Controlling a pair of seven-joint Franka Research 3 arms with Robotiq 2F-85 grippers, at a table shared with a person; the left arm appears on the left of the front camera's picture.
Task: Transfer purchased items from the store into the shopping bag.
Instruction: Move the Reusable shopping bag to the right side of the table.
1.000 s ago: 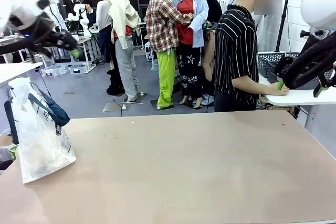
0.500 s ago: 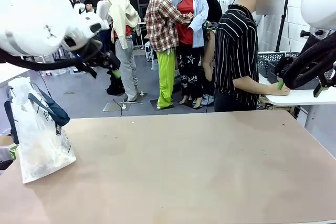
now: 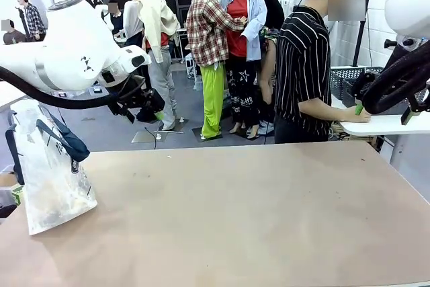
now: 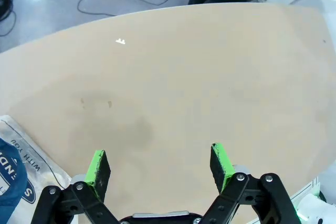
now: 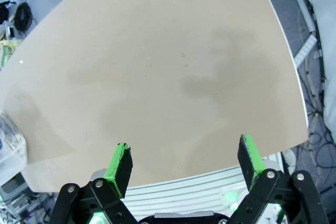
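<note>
Shopping bag (image 3: 50,179) is sitting at the left edge of the tabletop (image 3: 255,213), near the robot-side corner, whitish see-through plastic with dark navy handles flopped over the top. From the front, the left arm hangs above the far-left part of the tabletop with its gripper (image 3: 158,113) short of the far edge. The right gripper (image 3: 383,113) hangs above the tabletop inside the right edge, next to a white side table (image 3: 383,124) where a person in a striped shirt (image 3: 302,72) is resting a hand.

Left wrist view: looking down at bare tabletop, green-padded fingers (image 4: 98,167) spread wide with nothing between them, and a corner of the bag (image 4: 21,169) pokes in at lower left.

Right wrist view: same deal, fingers (image 5: 119,162) spread wide and empty over the tabletop's edge.
</note>
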